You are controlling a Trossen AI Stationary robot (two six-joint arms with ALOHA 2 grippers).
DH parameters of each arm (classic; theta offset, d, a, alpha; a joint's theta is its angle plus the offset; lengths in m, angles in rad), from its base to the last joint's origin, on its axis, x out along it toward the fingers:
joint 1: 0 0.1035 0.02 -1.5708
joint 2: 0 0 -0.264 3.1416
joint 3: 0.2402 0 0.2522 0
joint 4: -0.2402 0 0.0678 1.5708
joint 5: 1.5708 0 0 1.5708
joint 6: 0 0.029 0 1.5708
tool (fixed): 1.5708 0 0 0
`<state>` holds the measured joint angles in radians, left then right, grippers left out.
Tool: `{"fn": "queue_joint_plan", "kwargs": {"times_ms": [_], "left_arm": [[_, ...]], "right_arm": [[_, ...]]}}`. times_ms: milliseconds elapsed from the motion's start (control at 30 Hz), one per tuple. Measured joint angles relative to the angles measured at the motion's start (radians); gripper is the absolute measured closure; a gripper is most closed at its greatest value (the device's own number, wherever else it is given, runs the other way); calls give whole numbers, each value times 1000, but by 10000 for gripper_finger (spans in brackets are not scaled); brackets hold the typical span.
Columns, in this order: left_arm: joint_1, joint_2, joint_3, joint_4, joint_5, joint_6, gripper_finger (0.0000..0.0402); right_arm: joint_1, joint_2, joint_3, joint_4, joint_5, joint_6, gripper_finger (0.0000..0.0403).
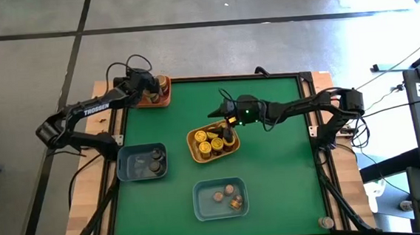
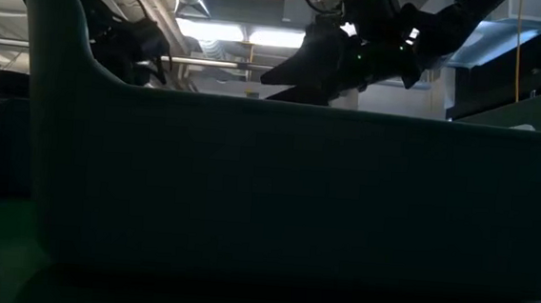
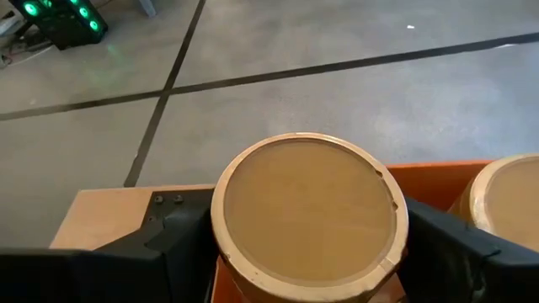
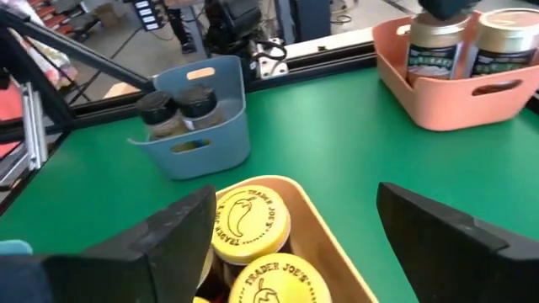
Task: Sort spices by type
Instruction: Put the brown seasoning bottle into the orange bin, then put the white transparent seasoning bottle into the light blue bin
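Two steps run at once, as I judge it. The left gripper (image 1: 157,86) hangs over the orange tray (image 1: 152,101) at the far left corner of the green surface (image 1: 280,172), its jaws standing to either side of a tan-lidded jar (image 3: 309,220), which sits in that tray beside a second tan jar (image 3: 510,202); I cannot tell whether the jaws press on it or merely flank it, so this is either a placing or a picking.

The right gripper (image 1: 228,130) hovers over the yellow tray (image 1: 194,138) near the middle, jaws spread wide and empty above the yellow-lidded jars (image 4: 248,220). Its next move, I'd say, calls for a straight drop onto one lid without nudging the neighbours, which are packed tight.

Nearer than the yellow tray, one blue tray (image 1: 140,162) holds dark-lidded jars (image 4: 177,111); another blue tray (image 1: 221,198) holds a few jars too small to type.

The low view is nearly blocked by a tray wall. One stray jar (image 1: 325,221) sits at the surface's near right edge, its lid unclear.
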<state>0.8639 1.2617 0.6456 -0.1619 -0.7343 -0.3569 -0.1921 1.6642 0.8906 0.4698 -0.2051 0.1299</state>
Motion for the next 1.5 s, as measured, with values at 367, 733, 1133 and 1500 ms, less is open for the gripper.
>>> {"fn": "queue_joint_plan", "kwargs": {"times_ms": [367,733,1133,1500], "left_arm": [[-2,-4,4,-24,27,25,81],[-47,-170,4,-37,215,161,80],[-214,-393,5,-19,536,165,80],[-533,-385,5,-11,654,111,80]], "right_arm": [[5,0,0,-1,3,-1,77],[2,-77,0,-1,26,-41,77],[2,-109,0,-6,-68,-39,77],[164,-362,1,-495,30,-185,77]]}}
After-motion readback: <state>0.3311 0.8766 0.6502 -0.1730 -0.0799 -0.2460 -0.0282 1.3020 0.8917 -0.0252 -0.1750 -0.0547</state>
